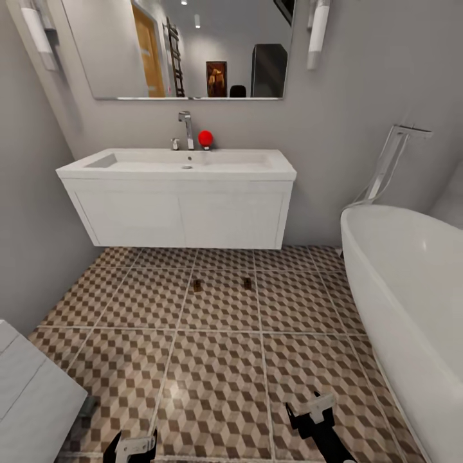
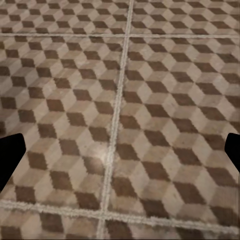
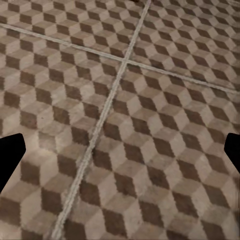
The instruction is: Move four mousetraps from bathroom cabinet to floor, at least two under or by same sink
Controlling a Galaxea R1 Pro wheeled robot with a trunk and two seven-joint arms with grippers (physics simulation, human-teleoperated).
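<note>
Two small brown mousetraps (image 1: 197, 285) (image 1: 247, 282) lie on the cube-patterned bathroom floor (image 1: 218, 360), just in front of the white wall-hung sink (image 1: 177, 168). My left gripper (image 1: 134, 449) and right gripper (image 1: 310, 411) hang low at the near edge of the head view, well short of the traps. In the left wrist view the left gripper (image 2: 120, 160) is open over bare tiles. The right gripper (image 3: 120, 155) is also open with nothing between its fingers. The cabinet is in view under the sink.
A white oval bathtub (image 1: 411, 289) fills the right side, with a floor-standing tap (image 1: 392, 154) behind it. A white drawer unit (image 1: 29, 392) stands at the near left. A chrome faucet (image 1: 186, 128) and a red ball (image 1: 205, 137) sit on the sink under a mirror (image 1: 186, 48).
</note>
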